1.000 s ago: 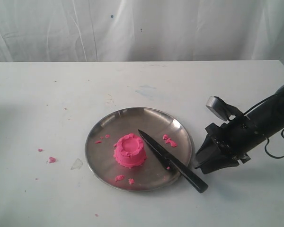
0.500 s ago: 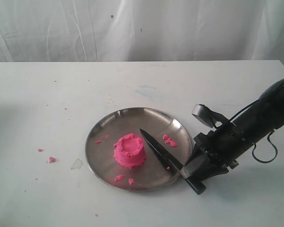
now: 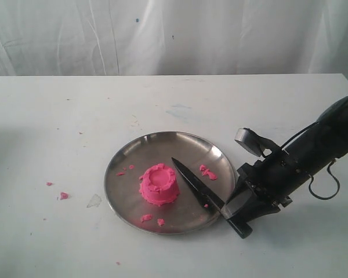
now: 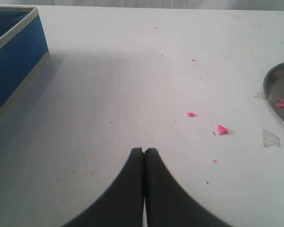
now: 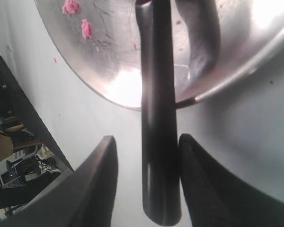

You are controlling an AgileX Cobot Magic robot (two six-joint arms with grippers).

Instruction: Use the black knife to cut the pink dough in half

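The pink dough [image 3: 159, 185] is a cup-shaped mound with a dented top, standing whole on the steel plate [image 3: 127, 159]. The black knife [image 3: 194, 188] lies beside it, blade on the plate and handle over the rim toward the front right. My right gripper [image 3: 236, 213] is down at the handle and open, one finger on each side of it. In the right wrist view the handle [image 5: 158, 94] runs between the gripper's [image 5: 147, 138] fingers, close against one and with a gap to the other. My left gripper [image 4: 144, 150] is shut and empty above bare table.
Pink crumbs lie on the plate [image 3: 208, 172] and on the table to its left [image 3: 63, 196]. A small clear scrap [image 3: 94, 201] sits by the plate's left rim. A blue box [image 4: 14, 61] stands beside the left arm. A white curtain hangs behind the table.
My right gripper has moved left and down from beside the plate to straddle the knife handle, then stopped. The knife tip shifted very slightly. The dough has not moved.
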